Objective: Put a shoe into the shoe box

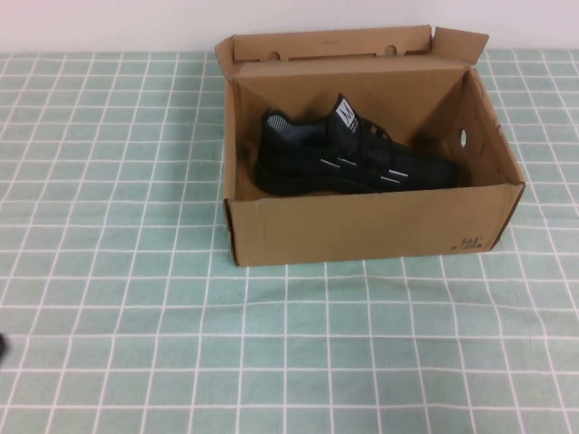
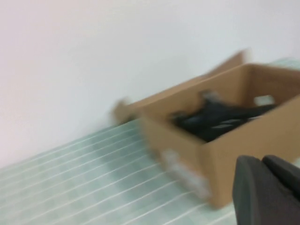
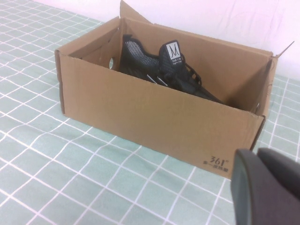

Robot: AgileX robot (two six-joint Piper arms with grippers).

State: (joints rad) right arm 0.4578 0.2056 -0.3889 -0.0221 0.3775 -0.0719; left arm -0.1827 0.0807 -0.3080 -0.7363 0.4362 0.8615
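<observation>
The shoe [image 1: 348, 154] lies inside the shoe box [image 1: 362, 231], sole down, toe toward the table's right edge, white tongue label up. The box sits open near the far edge of the table, about mid-width, lid flap [image 1: 330, 43] standing at the back against the wall. Green checked tablecloth [image 1: 118, 298] all around it. The left gripper [image 2: 267, 192] hangs off the box's near left corner, the right gripper [image 3: 267, 187] off its near right corner; both are shut, holding nothing.
</observation>
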